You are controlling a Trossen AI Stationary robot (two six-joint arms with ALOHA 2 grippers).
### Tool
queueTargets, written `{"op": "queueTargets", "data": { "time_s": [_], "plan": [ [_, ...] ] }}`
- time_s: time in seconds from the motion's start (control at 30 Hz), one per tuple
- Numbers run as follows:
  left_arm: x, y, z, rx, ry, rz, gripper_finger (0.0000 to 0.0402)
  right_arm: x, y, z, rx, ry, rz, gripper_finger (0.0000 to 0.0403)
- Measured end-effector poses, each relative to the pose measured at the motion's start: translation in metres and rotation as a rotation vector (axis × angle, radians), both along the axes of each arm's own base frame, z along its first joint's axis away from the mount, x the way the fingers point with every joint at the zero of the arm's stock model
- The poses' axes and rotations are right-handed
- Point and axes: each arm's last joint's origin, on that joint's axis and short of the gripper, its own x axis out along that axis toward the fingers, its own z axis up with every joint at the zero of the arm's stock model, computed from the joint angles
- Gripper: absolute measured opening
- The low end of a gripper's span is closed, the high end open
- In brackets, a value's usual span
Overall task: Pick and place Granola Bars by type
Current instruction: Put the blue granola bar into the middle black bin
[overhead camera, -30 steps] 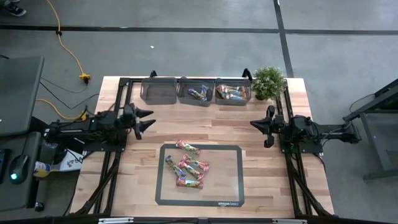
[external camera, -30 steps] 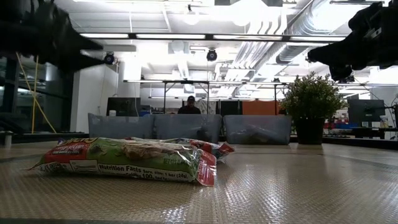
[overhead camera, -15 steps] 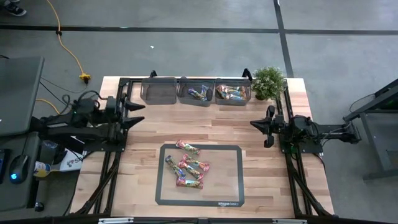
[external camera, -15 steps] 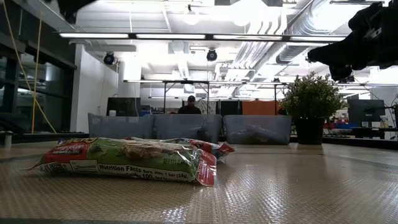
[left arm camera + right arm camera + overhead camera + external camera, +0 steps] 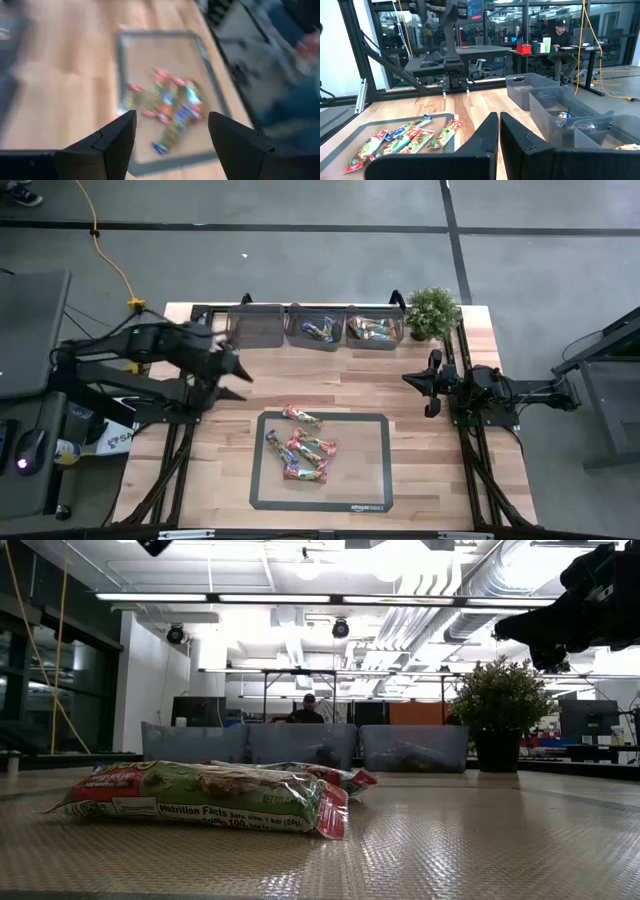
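Note:
Several granola bars (image 5: 300,444) in red-pink, green and blue wrappers lie flat in a loose pile on the left half of a grey-edged mat (image 5: 365,462). The low view shows them close up (image 5: 200,796). My left gripper (image 5: 236,370) hangs open above the wood, left of and beyond the mat's far-left corner. Its wrist view looks down on the bars (image 5: 167,106) between the fingers (image 5: 171,116). My right gripper (image 5: 408,378) waits shut at the table's right side, high in the low view (image 5: 520,628). Its own view shows it (image 5: 498,119) pointing across the table, between the bars (image 5: 405,140) and the bins.
Three grey translucent bins stand in a row at the far edge: the left one (image 5: 255,327) holds nothing I can see, while the middle (image 5: 315,328) and right (image 5: 373,328) hold bars. A potted plant (image 5: 432,312) stands to their right. Bare wood lies all around the mat.
My left gripper has risen out of the low view's upper left. It first drew back toward the table's left edge. Then it swung out again, higher and tipped down toward the mat. The bars and the right arm have kept still.

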Motion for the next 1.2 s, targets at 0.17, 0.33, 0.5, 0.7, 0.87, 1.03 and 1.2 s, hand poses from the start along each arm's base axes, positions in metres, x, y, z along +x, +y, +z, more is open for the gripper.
{"op": "queueTargets", "data": {
  "time_s": [0.17, 0.33, 0.5, 0.7, 0.87, 1.03, 1.2],
  "plan": [
    [0.030, -0.013, -0.016, 0.033, 0.163, -0.181, 0.0243, 0.000, 0.000, 0.000, 0.000, 0.000, 0.000, 0.0000],
    [0.050, -0.038, -0.043, 0.190, 0.318, -0.336, 0.0243, 0.000, 0.000, 0.000, 0.000, 0.000, 0.000, 0.0000],
    [0.065, -0.059, -0.058, 0.336, 0.365, -0.367, 0.0243, 0.000, 0.000, 0.000, 0.000, 0.000, 0.000, 0.0000],
    [0.082, -0.075, -0.067, 0.396, 0.317, -0.373, 0.0243, 0.000, 0.000, 0.000, 0.000, 0.000, 0.000, 0.0000],
    [0.098, -0.082, -0.082, 0.419, 0.348, -0.374, 0.0243, 0.000, 0.000, 0.000, 0.000, 0.000, 0.000, 0.0000],
    [0.114, -0.088, -0.104, 0.422, 0.425, -0.389, 0.0243, 0.000, 0.000, 0.000, 0.000, 0.001, 0.000, 0.0000],
    [0.129, -0.094, -0.128, 0.411, 0.495, -0.413, 0.0243, 0.000, 0.000, 0.000, 0.000, 0.001, 0.000, 0.0000]
  ]
}}
